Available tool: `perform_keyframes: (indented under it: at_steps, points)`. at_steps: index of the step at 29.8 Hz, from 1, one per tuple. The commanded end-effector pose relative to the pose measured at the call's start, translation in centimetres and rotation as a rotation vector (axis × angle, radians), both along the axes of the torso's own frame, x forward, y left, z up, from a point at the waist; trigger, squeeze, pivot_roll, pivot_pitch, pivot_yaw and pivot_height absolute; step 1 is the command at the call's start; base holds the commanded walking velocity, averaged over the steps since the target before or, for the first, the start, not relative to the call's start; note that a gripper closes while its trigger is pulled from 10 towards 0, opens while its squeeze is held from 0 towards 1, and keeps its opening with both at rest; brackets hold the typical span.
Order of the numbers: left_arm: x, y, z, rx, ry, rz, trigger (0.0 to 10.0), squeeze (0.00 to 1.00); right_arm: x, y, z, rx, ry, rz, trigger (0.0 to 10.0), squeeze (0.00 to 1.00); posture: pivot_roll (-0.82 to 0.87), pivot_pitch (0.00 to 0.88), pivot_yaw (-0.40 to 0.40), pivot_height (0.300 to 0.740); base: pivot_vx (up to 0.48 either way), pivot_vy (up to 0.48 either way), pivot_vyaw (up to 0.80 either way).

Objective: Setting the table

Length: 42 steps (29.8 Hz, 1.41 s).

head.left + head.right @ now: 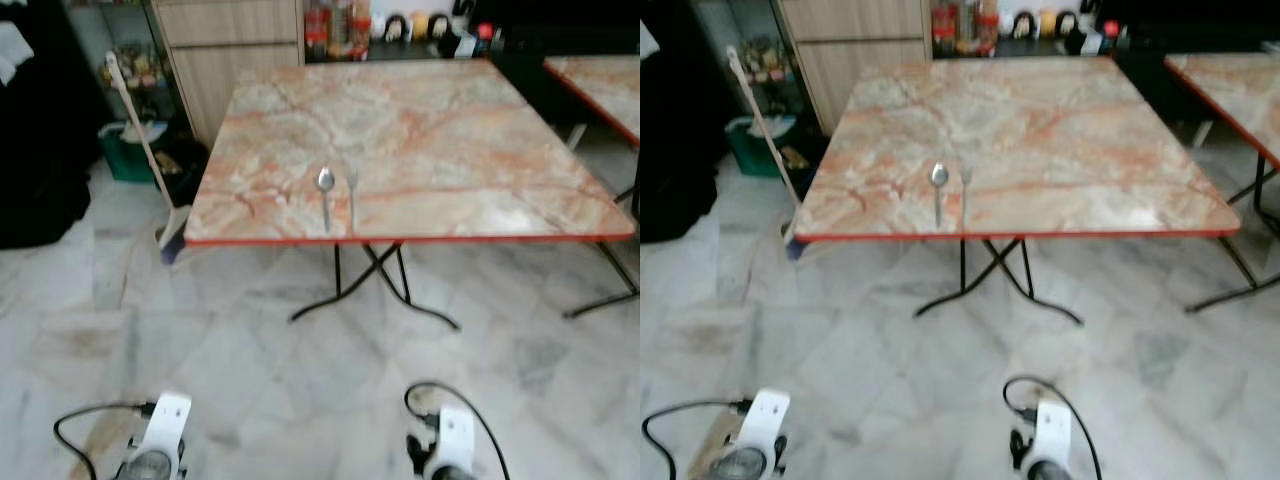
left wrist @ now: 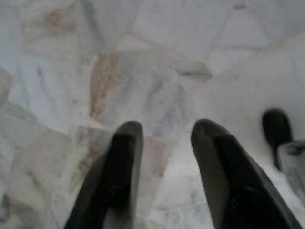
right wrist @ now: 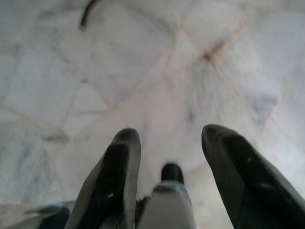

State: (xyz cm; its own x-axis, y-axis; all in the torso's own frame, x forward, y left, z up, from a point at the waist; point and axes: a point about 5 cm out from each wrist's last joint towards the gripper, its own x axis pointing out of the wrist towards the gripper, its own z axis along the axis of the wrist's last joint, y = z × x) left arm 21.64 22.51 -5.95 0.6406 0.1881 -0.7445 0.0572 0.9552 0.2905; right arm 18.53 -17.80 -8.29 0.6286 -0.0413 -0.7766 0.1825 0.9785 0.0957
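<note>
At far left a broom [image 1: 143, 140] leans by the cabinet [image 1: 230, 50], its head on the floor [image 1: 250, 370] beside the tabletop's left corner; a green bin [image 1: 125, 155] sits behind it. These look like plain household clutter, out of the way of the work.

The left gripper [image 2: 164, 157] hangs low over the floor, fingers apart and holding nothing; the wrist of that arm shows at the bottom of the head views. It is moving at the robot's side while the robot stands back from the table.

On the tabletop [image 1: 450, 130], close to the near edge and left of its middle, lie a spoon [image 1: 325, 195] and a fork [image 1: 352, 195]. They lie side by side, just apart, handles toward the near edge, bowl and tines pointing away. That neat pairing at the edge suits a place setting for someone seated on this side, so I judge this part of the setting laid.

The right gripper [image 3: 169, 157] likewise hangs over the floor, released and empty, its fingers spread.

The tabletop is pink-veined marble pattern with a red rim, on folding black legs [image 1: 375, 285]. The floor is pale grey marble tile. Bottles and jars [image 1: 335, 25] line a counter behind, and a second, matching table [image 1: 600, 85] stands at far right. The views are slightly soft.
</note>
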Motion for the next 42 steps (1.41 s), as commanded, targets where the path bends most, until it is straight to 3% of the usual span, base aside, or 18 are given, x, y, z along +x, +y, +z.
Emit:
perform_keyframes:
  at_steps: [1,19,38,42]
  points:
    - [-0.19,0.81,0.07,0.019,0.010,0.016,10.0,0.00,0.26,0.51,0.09,0.012,-0.008,-0.001,10.0,0.00,0.02,0.086,0.028,0.740,0.000,0.476,0.00]
    - [0.57,0.01,0.42,-0.015,-0.037,-0.025,10.0,0.00,0.05,0.98,-0.04,0.026,-0.007,-0.014,10.0,0.00,0.02,0.105,0.041,0.740,0.000,0.079,0.00]
    - [0.22,0.38,0.27,0.000,-0.014,-0.031,10.0,0.00,0.24,1.16,0.08,0.008,-0.021,0.030,10.0,0.00,0.02,0.085,0.044,0.740,0.380,0.000,0.05]
    - [0.17,0.10,0.16,-0.010,-0.008,-0.045,10.0,0.00,0.23,0.91,0.09,0.029,-0.026,-0.015,10.0,0.00,0.02,0.079,0.044,0.740,0.394,0.000,0.40]
